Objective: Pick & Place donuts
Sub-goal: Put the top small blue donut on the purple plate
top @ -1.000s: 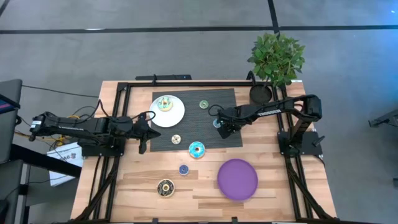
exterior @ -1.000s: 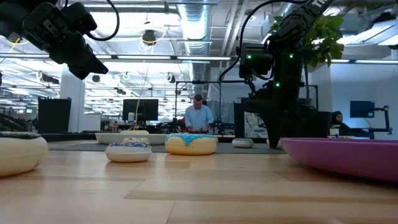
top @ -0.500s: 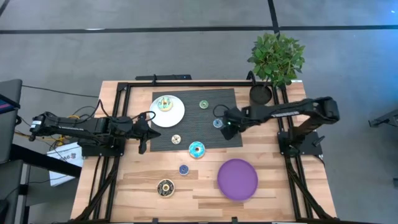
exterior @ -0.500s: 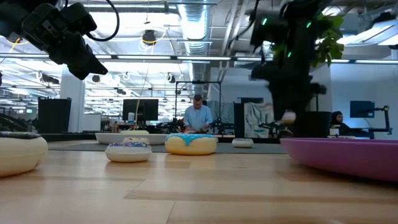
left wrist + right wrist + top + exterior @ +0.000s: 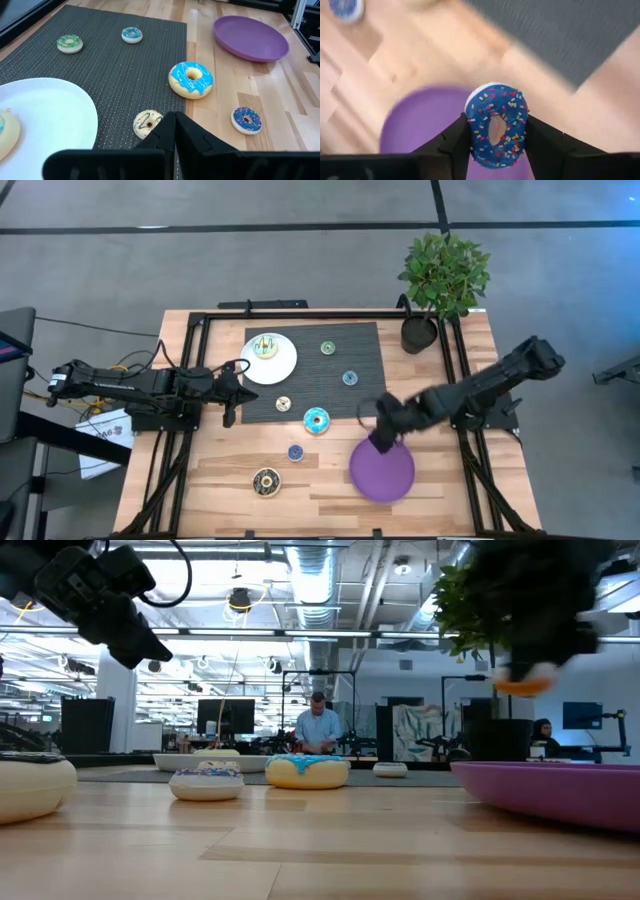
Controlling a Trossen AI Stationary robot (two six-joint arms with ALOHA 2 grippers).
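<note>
On the wooden tabletop (image 5: 200, 480) lies a dark woven mat (image 5: 360, 340), with a round white plate (image 5: 285, 365) at its left end and a round purple plate (image 5: 390, 475) on bare wood nearer the front. From above, the right arm stretches in from the right side, its right gripper (image 5: 381, 441) hanging over the purple plate's rim. Only the right wrist view shows what it carries: a blue sprinkled donut (image 5: 496, 125), pinched upright between the two dark fingers (image 5: 455, 142), with the purple plate (image 5: 420, 120) below. The low view gives just a blur there. The left arm waits at the left side, its left gripper (image 5: 228, 395) closed and empty beside the mat. Its wrist view shows the remaining donuts clearly: a blue-iced donut (image 5: 191, 80), a cream donut (image 5: 147, 123), a green donut (image 5: 69, 43) and a teal donut (image 5: 132, 34) on the mat, a small blue donut (image 5: 246, 119) on the wood. A brown donut (image 5: 266, 481) shows from above and at the low view's left edge.
</note>
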